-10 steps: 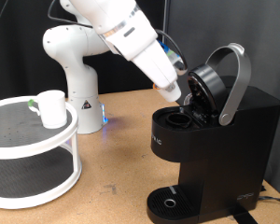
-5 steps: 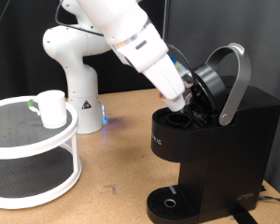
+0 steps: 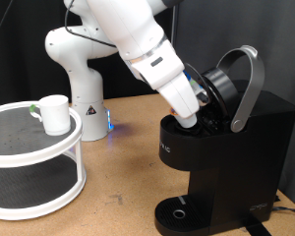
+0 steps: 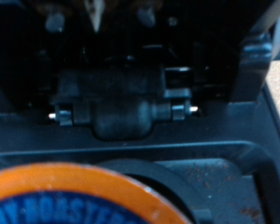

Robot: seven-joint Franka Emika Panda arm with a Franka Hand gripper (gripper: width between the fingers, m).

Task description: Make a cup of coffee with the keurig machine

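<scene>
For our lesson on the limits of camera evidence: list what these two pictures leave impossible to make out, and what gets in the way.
1. Gripper: in the exterior view its fingertips sink into the boxy matte black Keurig machine; open or shut is hidden.
2. Orange-rimmed round pod top: wrist view, cut off by the picture's edge, lettering blurred.
3. Plain white ceramic cup on the round white tiered stand: exterior view, its inside is unseen.

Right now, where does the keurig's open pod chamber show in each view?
Exterior view: the pod chamber sits at right of centre, atop the keurig machine, under the raised lid; the tool reaches into it.
Wrist view: only a dark sliver of the chamber's round opening shows at bottom centre, behind the orange-rimmed pod.
Shared landmark: the raised lid, black hinge block in wrist view.
</scene>
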